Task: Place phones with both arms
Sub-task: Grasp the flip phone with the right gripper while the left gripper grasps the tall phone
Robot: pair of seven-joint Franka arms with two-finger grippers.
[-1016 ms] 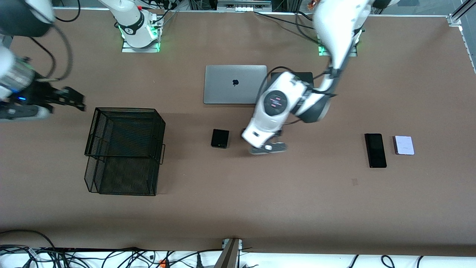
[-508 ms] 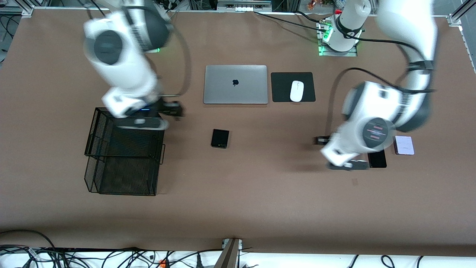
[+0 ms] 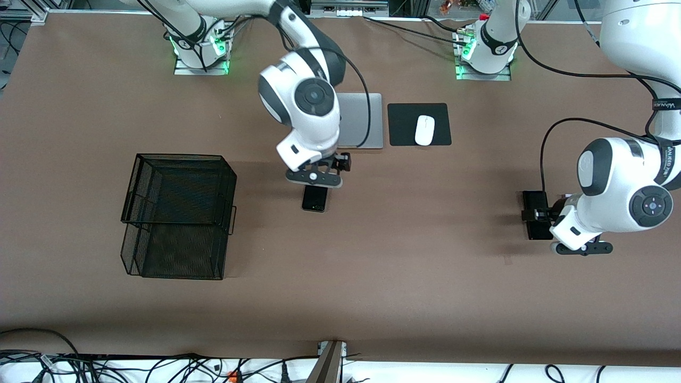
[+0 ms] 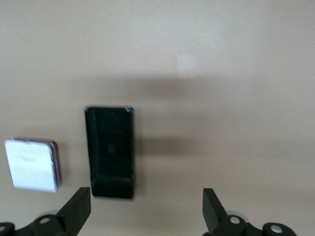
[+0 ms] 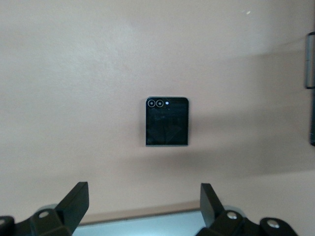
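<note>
Now the right gripper [image 5: 142,209] is hovering with fingers spread wide over the small squarish black phone [image 3: 314,198], which is lying at six o'clock from the silver laptop [image 3: 362,119]. The left gripper [image 4: 146,211], likewise wide open, is hanging over the long slim black phone [image 4: 110,151], the white-lilac phone [image 4: 32,164] lying just beside it.

Black phones [image 3: 314,200] [image 3: 533,213]; white-lilac phone [image 4: 32,163]; brown table [image 3: 404,276].
</note>
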